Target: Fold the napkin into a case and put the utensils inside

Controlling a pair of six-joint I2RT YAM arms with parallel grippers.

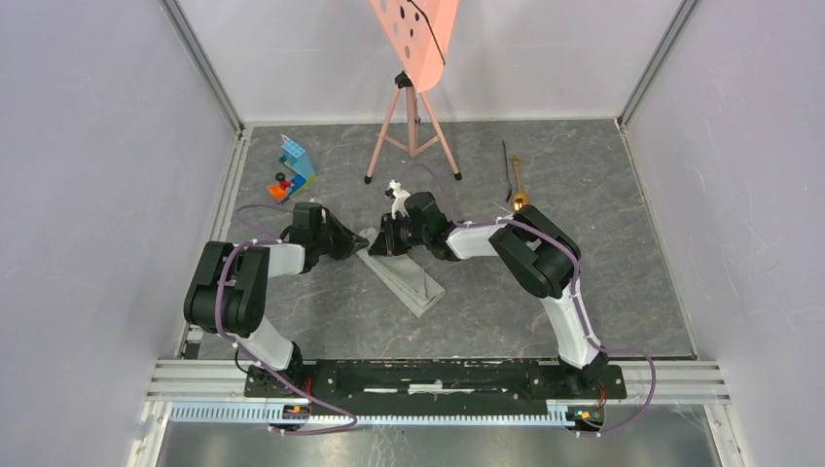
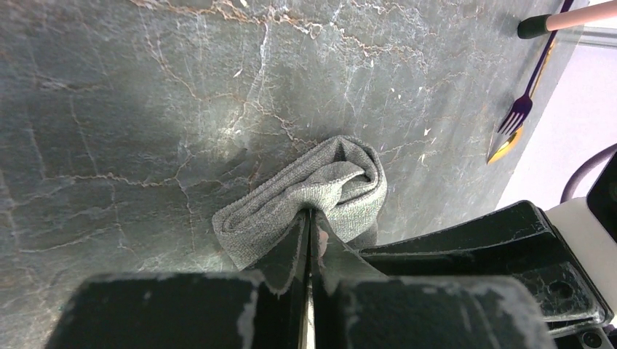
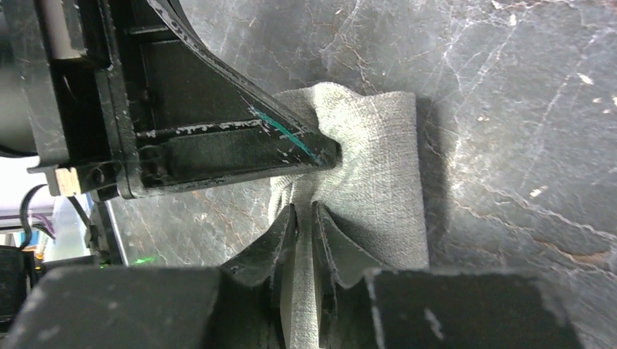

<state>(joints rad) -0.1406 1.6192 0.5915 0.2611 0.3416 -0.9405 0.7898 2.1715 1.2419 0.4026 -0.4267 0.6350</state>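
Observation:
The napkin [image 1: 409,279] lies as a narrow, layered grey strip mid-table, running from my grippers toward the near right. My left gripper [image 1: 358,243] is shut on its far end, pinching the rolled cloth [image 2: 320,185] at the fingertips [image 2: 311,215]. My right gripper [image 1: 384,243] faces it and is shut on a ridge of the same cloth [image 3: 378,167], which runs between its fingers [image 3: 304,212]. The gold spoon [image 1: 520,192] and the thin black utensil [image 1: 506,163] lie side by side at the far right, apart from both grippers. They also show in the left wrist view: fork [image 2: 518,113], spoon [image 2: 503,145].
A pink perforated board on a tripod [image 1: 412,107] stands at the back centre. Blue and red toy blocks [image 1: 292,170] sit at the back left. A small white piece is part of the right gripper. Enclosure walls bound the table on three sides.

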